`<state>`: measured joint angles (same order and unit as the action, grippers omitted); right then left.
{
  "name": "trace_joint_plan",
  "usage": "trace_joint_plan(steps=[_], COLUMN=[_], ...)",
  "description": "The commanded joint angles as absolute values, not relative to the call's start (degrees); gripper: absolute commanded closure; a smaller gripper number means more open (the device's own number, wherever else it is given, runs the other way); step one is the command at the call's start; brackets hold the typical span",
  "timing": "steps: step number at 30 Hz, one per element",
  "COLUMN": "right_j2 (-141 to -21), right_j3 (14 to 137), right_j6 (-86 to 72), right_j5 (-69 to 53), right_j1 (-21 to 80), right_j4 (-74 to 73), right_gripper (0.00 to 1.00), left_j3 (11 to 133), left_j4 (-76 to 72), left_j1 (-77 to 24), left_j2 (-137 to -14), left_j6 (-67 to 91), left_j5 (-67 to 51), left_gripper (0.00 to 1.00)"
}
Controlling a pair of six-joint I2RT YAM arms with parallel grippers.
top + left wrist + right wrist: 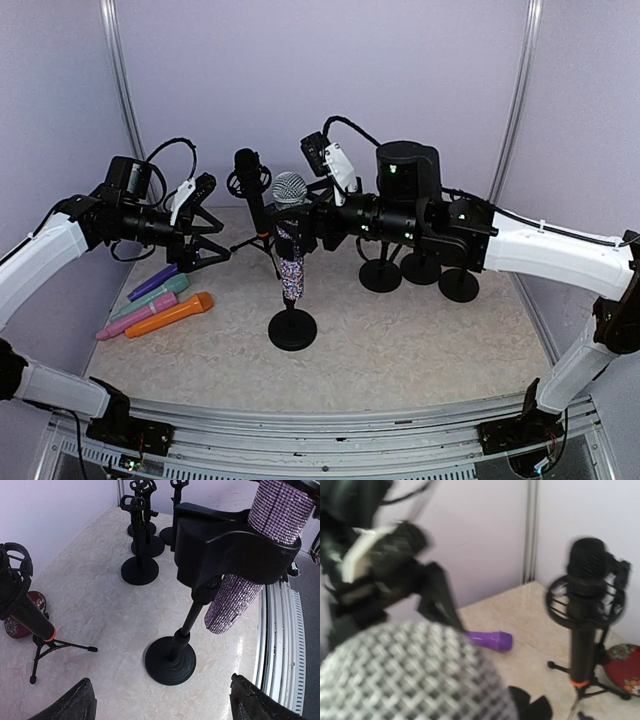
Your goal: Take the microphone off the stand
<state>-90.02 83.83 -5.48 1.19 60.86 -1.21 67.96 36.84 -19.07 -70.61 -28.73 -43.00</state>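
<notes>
Centre of desk (420, 340): microphone (291, 262), mesh head up, glitter body, sits tilted in the clip of the stand (292, 328). Open desk lies in front of and to the right of the stand's round base; the near edge is metal rail. To its left, four coloured microphones (165, 305) lie near the side wall. Behind it, a black studio mic (250, 185) on a tripod. Rear right, spare stands (380, 275) close together.

Right claw (302, 220) is at the neck under the mesh head; clamped or not, cannot tell. Left claw (215, 240) is spread apart, off to the stand's left, holding nothing.

Left wrist view alone shows the clip wrapping the glitter body, with the tail hanging clear above the desk. Both wrist views add a red patterned disc (20, 617) by the tripod. Right wrist view: blurred, mesh head filling the foreground.
</notes>
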Motion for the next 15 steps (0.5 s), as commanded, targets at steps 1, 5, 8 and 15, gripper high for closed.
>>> trace_joint_plan(steps=[1,5,8,15], right_j2=[-91.8,-95.1,-96.1,-93.5], right_j3=[86.9,91.2,91.7,89.9], right_j6=[-8.0,-8.3,-7.4,-3.7], right_j5=[15.3,18.3,20.0,14.4], right_j1=[64.2,65.3,66.0,65.2], right_j4=[-0.8,-4.1,-4.2,0.2], right_gripper=[0.26,0.40,0.53,0.92], left_j3=[69.8,70.1,70.1,70.5], left_j4=[35.8,35.9,36.0,35.8], left_j1=[-19.4,-19.5,-19.6,-19.9], left_j2=[-70.8,-70.4,-70.2,-70.8], left_j6=[-28.3,-28.0,-28.0,-28.0], left_j5=[-43.2,-43.2,-43.2,-43.1], left_gripper=[0.10,0.10,0.10,0.10])
